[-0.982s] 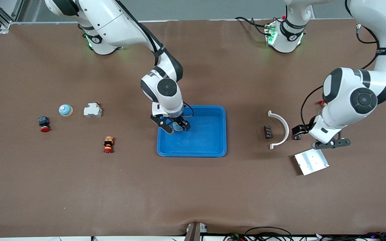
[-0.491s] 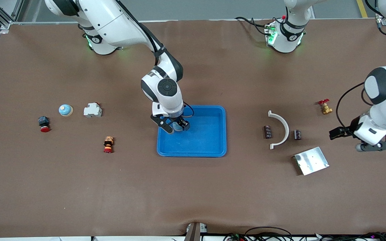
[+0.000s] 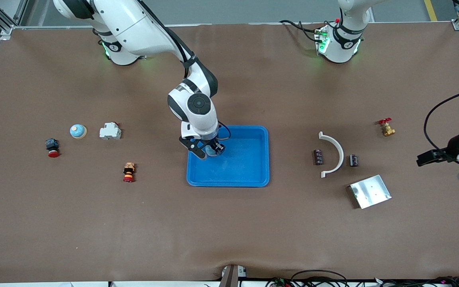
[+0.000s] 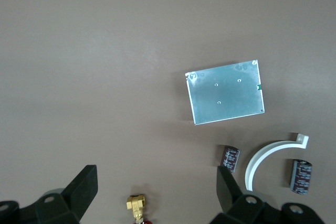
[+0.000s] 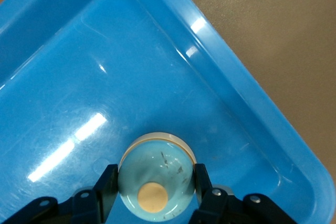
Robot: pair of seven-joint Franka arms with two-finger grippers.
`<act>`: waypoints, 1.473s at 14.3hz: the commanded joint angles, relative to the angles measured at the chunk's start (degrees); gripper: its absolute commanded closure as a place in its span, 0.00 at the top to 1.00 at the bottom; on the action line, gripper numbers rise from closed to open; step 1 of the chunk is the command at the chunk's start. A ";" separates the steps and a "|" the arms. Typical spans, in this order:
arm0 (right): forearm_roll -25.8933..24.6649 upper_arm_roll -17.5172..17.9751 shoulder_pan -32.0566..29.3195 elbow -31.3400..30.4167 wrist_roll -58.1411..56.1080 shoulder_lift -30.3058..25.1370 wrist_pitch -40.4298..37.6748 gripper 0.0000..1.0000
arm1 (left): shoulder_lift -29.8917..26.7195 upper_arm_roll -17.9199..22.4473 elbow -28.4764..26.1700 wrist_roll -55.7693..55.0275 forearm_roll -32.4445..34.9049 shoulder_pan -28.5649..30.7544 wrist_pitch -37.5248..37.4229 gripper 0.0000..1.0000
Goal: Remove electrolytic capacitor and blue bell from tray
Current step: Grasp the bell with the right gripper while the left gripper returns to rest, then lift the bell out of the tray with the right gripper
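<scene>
- R gripper (image 3: 209, 150) is over the blue tray (image 3: 253, 180), at the corner toward the right arm's end & farthest from the front cam.
- Its fingers (image 5: 105, 182) are clamped on a light-blue bell (image 5: 156, 169); pads press both sides of the dome, tan button on top. Can't tell if the bell touches the tray floor.
- L gripper (image 4: 157, 192) hangs over bare table at the left arm's end, jaws spread wide, nothing between them.
- A 2nd bell (image 3: 78, 130) sits on the table toward the right arm's end, just beside a white breaker (image 3: 110, 131).
- Nearby: a red button (image 3: 52, 148) & an orange-red stacked switch (image 3: 128, 172), the switch nearer the front cam than the breaker.
- Two dark capacitors lie on the table toward the left arm's end: cap A (image 3: 318, 156) just beside the white arc (image 3: 332, 153) on its tray side, cap B (image 3: 354, 160) just beside the arc on its outer side.
- A metal plate (image 3: 369, 191) lies nearer the front cam than cap B.
- A brass valve (image 3: 387, 127) w/ red handle sits farther from the front cam than cap B.
</scene>
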 commanded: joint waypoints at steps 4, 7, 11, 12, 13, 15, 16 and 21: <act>-0.95 -0.71 0.21 2.50 1.35 0.42 -0.92 0.00 | -7.71 -0.15 3.46 -0.12 -4.24 2.00 -10.92 1.00; -0.95 -0.71 -0.14 2.50 1.00 0.16 -1.10 0.00 | -11.05 0.03 5.82 -0.39 -6.45 2.53 -17.93 1.00; -1.04 -0.71 -0.93 2.50 0.39 -0.19 -2.42 0.00 | -11.59 2.13 13.03 -0.83 -9.26 0.88 -29.98 1.00; -1.04 -0.79 -1.11 2.59 0.30 -0.37 -2.85 0.00 | -12.29 4.92 13.04 -0.83 -10.05 -1.92 -30.78 1.00; -1.04 -0.79 -1.11 2.76 -0.14 -0.46 -3.55 0.00 | -13.77 10.00 13.04 -0.91 -11.36 -6.91 -30.79 1.00; -1.04 -0.79 -1.72 3.90 -1.63 -0.63 -6.36 0.00 | -15.27 19.59 12.86 -1.09 -10.33 -17.63 -30.70 1.00; -1.04 -0.79 -2.33 4.08 -2.33 -1.33 -7.24 0.00 | -15.72 20.93 12.95 -1.00 -8.14 -19.59 -30.88 1.00; -0.42 -0.44 -5.06 4.00 -6.37 -3.79 -10.85 0.00 | -14.84 17.52 12.25 -5.66 -8.03 -20.22 -30.97 1.00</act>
